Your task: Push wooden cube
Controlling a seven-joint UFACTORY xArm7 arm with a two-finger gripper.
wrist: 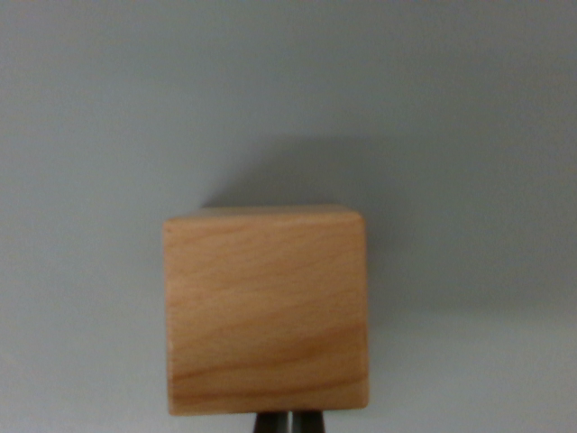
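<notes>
A light wooden cube (266, 311) with visible grain fills the lower middle of the wrist view, resting on a plain grey surface (99, 135). Its shadow falls behind it and toward the wrist view's right. Just below the cube's bottom edge, the dark tips of my gripper (288, 422) peek in at the frame's bottom. The two fingers stand pressed together with only a thin line between them, right up against the cube's near face. Nothing is held between them.
The grey surface stretches on all sides of the cube, with no other objects or edges in view.
</notes>
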